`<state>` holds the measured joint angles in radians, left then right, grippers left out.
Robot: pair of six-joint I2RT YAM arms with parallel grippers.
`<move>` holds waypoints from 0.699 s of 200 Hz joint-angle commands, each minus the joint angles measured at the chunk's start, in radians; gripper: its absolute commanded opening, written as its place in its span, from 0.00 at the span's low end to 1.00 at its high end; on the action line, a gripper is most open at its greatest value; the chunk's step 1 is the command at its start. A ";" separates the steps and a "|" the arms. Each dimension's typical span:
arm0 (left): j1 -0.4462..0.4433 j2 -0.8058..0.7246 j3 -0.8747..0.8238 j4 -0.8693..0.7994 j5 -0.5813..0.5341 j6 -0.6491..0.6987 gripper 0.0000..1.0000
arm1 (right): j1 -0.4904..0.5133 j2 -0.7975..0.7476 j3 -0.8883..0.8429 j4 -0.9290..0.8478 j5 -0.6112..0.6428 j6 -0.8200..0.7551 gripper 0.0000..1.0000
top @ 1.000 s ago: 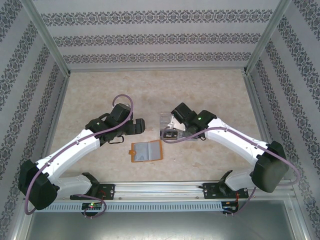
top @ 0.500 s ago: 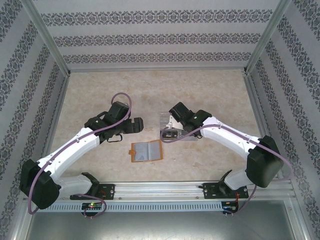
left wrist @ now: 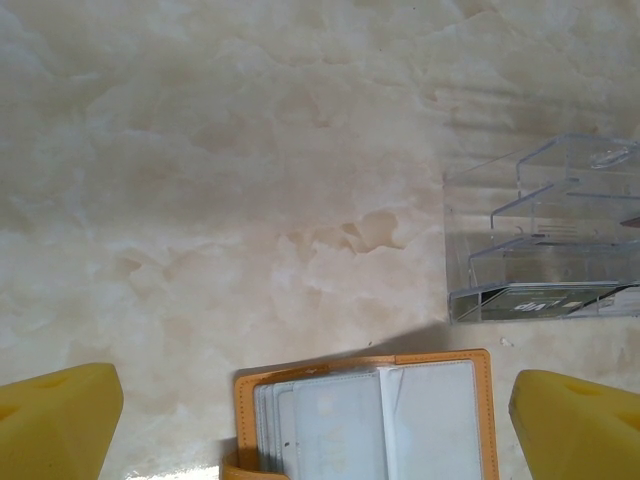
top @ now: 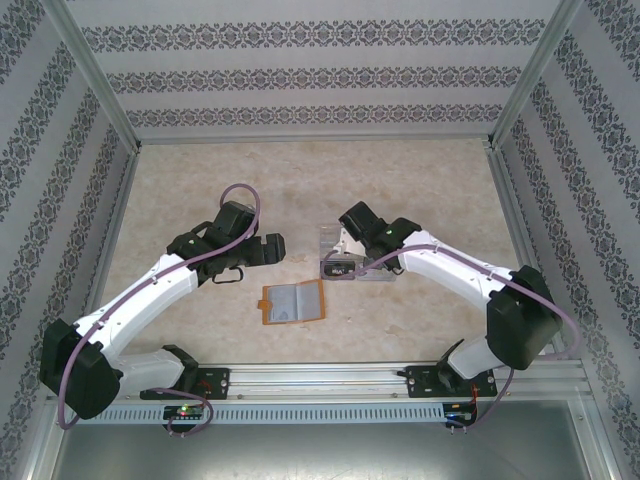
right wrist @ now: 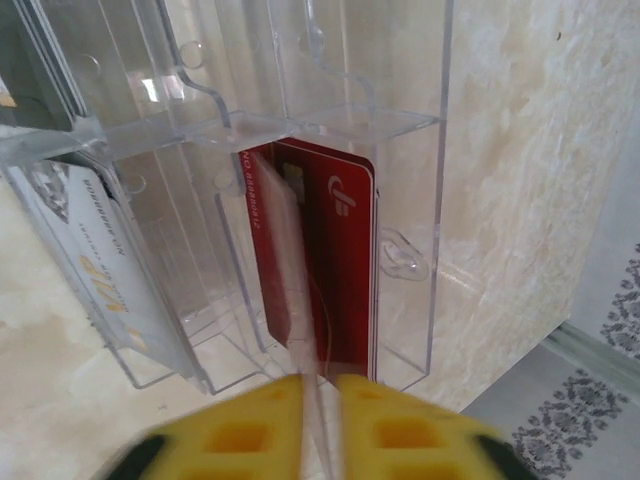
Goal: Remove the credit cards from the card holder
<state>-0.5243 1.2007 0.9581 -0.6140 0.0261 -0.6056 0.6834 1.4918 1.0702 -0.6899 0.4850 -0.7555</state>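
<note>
The card holder point(top: 292, 302), orange-tan and lying open, rests on the table between the arms; its grey pockets point(left wrist: 335, 430) hold pale credit cards. My left gripper point(top: 270, 248) hovers above and behind it with its yellow fingers spread wide and nothing between them point(left wrist: 318, 405). My right gripper point(right wrist: 322, 400) sits at the clear tray point(top: 372, 272), its jaws slightly apart. A thin pale credit card point(right wrist: 290, 260) stands edge-on in the narrow gap, against the left pad, inside a tray slot beside a red card point(right wrist: 345, 250).
The clear plastic tray point(left wrist: 545, 230) stands right of the card holder, with a black card point(left wrist: 540, 300) in its front slot and a whitish card point(right wrist: 100, 270) in another. Patterned walls close in the table on three sides.
The right gripper's jaws have parted slightly around the pale card in the tray slot. The right arm shifted a little left; the left arm barely moved.
</note>
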 commanded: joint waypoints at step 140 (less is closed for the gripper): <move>0.034 -0.004 -0.012 0.000 0.046 0.024 1.00 | -0.085 0.012 0.097 0.008 0.007 0.224 0.39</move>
<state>-0.5018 1.2072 0.9581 -0.6140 0.0605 -0.6014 0.6018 1.5410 1.1347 -0.6308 0.5522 -0.5900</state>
